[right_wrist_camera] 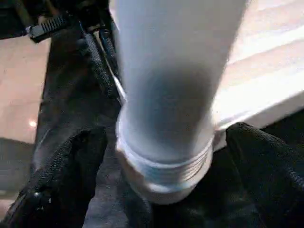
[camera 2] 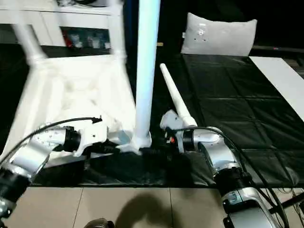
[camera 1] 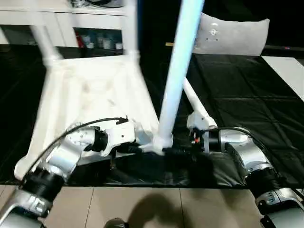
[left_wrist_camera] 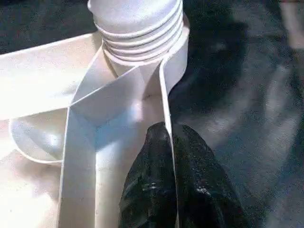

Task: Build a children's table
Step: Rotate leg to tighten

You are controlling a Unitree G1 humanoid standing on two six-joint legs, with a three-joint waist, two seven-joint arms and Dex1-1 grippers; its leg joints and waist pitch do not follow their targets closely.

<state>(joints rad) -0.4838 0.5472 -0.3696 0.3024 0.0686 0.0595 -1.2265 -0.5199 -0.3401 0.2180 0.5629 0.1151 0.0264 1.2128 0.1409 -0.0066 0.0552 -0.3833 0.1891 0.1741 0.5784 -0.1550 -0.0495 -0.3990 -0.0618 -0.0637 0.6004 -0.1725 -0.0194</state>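
We had both silver forearms reaching in low over the black mat [camera 1: 237, 95], wrists bent toward each other at the near corner of the upturned tabletop [camera 1: 95, 95]. Our left gripper [left_wrist_camera: 173, 156] lay with its two black fingers pressed together, pinching the thin outer wall of the tabletop just short of the corner socket [left_wrist_camera: 178, 52]. Our right gripper [right_wrist_camera: 164, 161] stood wide open, one finger on either side of the upright leg [camera 1: 178, 71], neither pad touching it.

That leg stood in the near corner socket, its threaded end [left_wrist_camera: 137, 33] showing several ridges above the rim, so we could not tell how far it was seated. Its top ran out of the head views. Two more legs rose from the far corners, one on the left [camera 1: 45, 40] and one toward the middle [camera 1: 130, 33], both blurred and cut off above. A fourth leg [camera 2: 173, 97] lay loose on the mat just beyond our right wrist, its thick end nearest the wrist.

Behind stood a white cabinet [camera 1: 61, 21] and a grey cushion [camera 1: 232, 33]; the tiled floor [camera 1: 166, 204] showed nearest us.
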